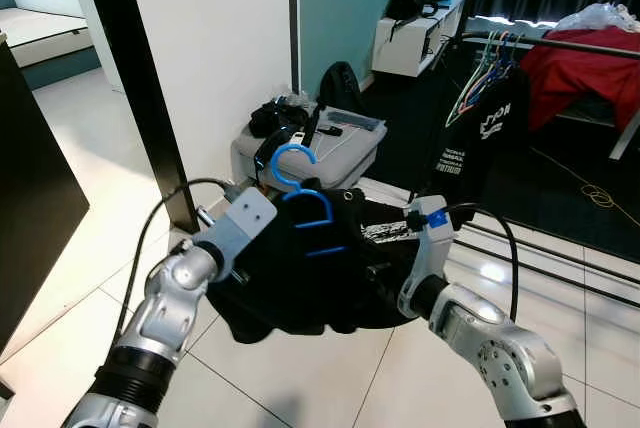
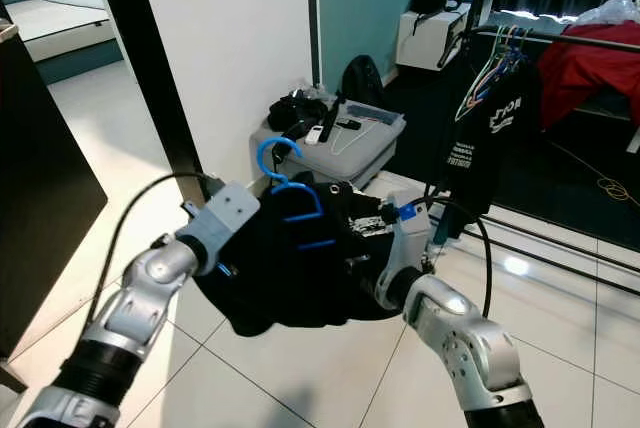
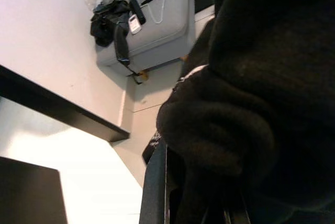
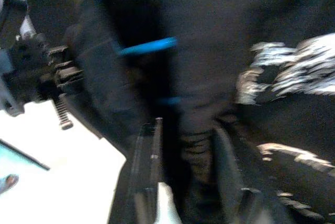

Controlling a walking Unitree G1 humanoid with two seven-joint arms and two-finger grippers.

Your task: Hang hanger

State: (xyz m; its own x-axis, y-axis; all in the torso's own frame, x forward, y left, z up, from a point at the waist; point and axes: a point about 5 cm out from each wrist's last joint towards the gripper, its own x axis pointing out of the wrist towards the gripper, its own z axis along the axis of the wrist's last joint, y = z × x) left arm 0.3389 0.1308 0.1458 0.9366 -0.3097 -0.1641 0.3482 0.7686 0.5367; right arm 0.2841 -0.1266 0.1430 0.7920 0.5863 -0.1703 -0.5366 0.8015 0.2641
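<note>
Now, hanger (image 1: 300, 188): blue, centre frame, inside black garment (image 1: 300, 278);
left pincer (image 1: 262, 248): grip hidden, cannot tell;
right pincer (image 2: 372, 231): likewise buried in cloth, cannot tell;
rail (image 1: 560, 43): upper right.

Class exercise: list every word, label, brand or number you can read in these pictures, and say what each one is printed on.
Nothing can be read with certainty.
White print on the black T-shirt hanging on the clothes rail: too small and blurred to read.
White print on the black garment held on the blue hanger by the left gripper and right gripper: creased, blurred, unreadable.
Grey suitcase: no legible label.
</note>
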